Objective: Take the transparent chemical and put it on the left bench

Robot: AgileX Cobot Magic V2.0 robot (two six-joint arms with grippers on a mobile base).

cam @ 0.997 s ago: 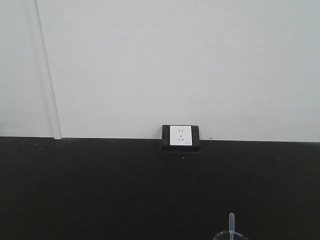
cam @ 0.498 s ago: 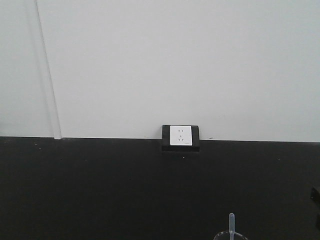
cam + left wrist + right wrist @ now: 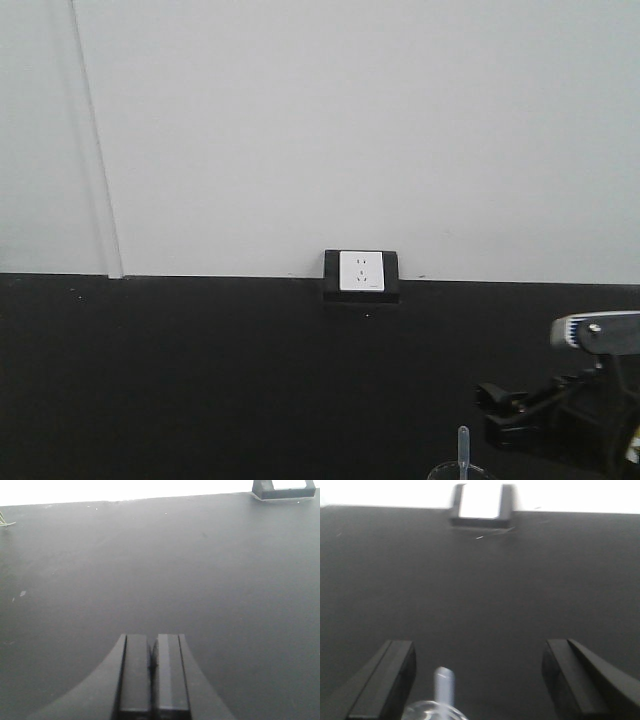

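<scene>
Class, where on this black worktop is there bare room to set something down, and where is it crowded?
Bare: the matte black worktop left of the white wall socket, and the strip between socket and small clear glass beaker. Crowded: near right, where the open right gripper sits beside the beaker.

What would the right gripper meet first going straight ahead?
Likely the small clear glass beaker with its dropper, sitting low inside the open right gripper; beyond it, black worktop, then the white wall socket.

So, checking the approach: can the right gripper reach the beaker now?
Probably yes: the right gripper is open and the beaker lies in line between its fingers, with nothing blocking.
</scene>
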